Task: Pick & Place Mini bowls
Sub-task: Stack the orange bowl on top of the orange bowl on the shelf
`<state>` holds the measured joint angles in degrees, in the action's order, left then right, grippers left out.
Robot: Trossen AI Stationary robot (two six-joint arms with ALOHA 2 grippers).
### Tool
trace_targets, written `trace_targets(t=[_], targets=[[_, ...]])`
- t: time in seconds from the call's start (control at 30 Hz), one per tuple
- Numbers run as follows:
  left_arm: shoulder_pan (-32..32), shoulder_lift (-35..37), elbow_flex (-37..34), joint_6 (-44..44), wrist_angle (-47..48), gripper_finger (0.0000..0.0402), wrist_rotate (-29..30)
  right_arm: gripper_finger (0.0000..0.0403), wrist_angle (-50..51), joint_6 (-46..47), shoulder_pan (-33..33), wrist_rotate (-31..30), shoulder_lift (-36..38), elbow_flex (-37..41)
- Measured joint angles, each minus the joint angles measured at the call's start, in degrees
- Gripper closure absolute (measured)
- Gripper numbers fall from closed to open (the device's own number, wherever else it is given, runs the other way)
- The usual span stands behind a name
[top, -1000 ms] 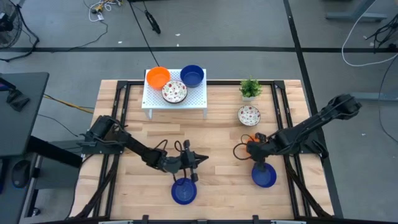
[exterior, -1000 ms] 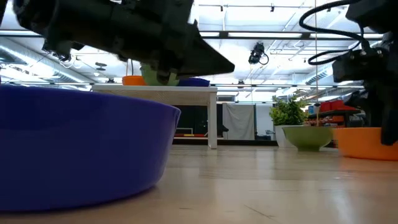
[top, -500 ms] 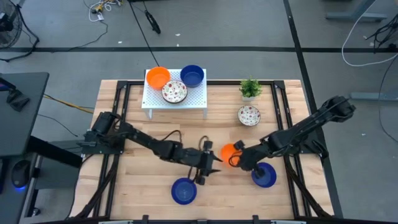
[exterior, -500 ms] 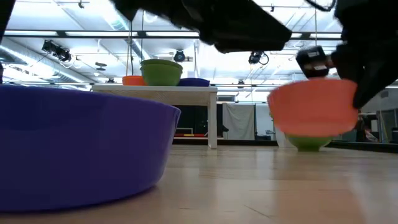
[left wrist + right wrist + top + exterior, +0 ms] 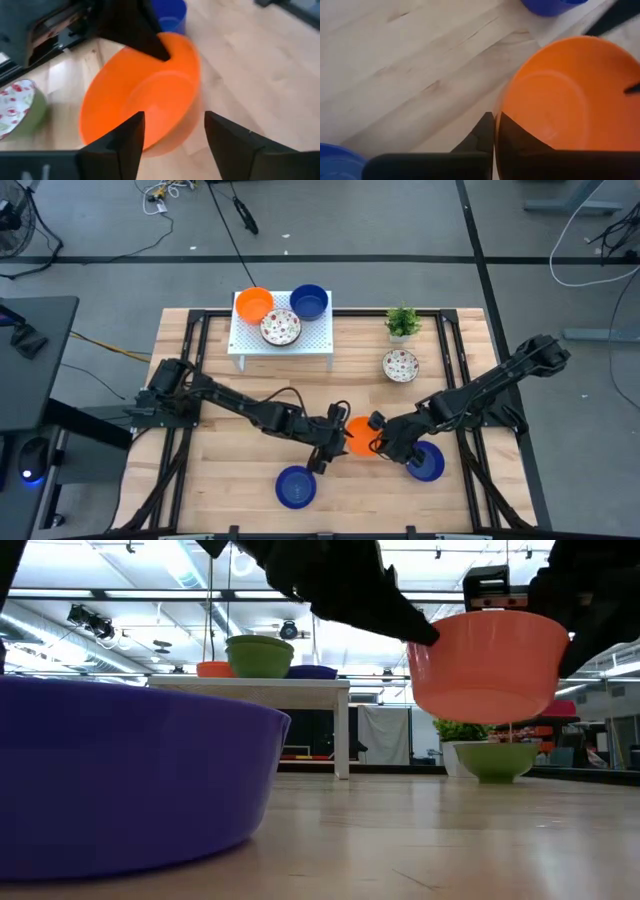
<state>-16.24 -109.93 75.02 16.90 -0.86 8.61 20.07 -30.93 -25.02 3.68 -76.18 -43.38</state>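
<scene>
**Ana:** Meeting above the middle of the wooden counter (image 5: 240,395), both arms converge on one small round orange plastic bowl (image 5: 359,436). The right gripper (image 5: 378,444) is pinched onto the bowl's rim, holding it clear of the counter. The left gripper (image 5: 335,436) has its fingers spread wide, one on each side of the near rim.

**Ben:** How is the bowl sitting?

**Ana:** Mouth up, roughly level. Being round, it has no long axis, only its upright centre line.

**Ben:** How should this step go?

**Ana:** It looks like a handover. I judge the left gripper should close firmly on the rim opposite the right one before the right lets go, keeping the bowl level. Two solid blue bowls (image 5: 295,486) rest nearby on the counter, so stay above them.
</scene>
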Motion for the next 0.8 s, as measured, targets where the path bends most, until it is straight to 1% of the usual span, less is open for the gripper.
trace_targets(t=[0.13, 0.4, 0.63, 0.8], targets=[[0.1, -0.6, 0.1, 3.0, 0.2, 0.0217, 1.5, 0.0394, -0.9, -0.2, 0.0, 0.1, 0.0, 0.0], [1.0, -1.4, 0.0, 4.2, 0.5, 0.0265, -2.9, 0.0394, -2.4, -2.0, 0.3, 1.1, -0.1, 0.0], [1.1, -1.4, 0.0, 4.5, 1.2, 0.0335, -5.9, 0.0392, -3.3, -2.9, 1.2, 1.4, -0.1, 0.0], [1.1, -1.5, -0.1, 5.1, 1.3, 0.0387, -9.2, 0.0373, -4.2, -3.4, 1.2, 0.8, -0.1, 0.0]])
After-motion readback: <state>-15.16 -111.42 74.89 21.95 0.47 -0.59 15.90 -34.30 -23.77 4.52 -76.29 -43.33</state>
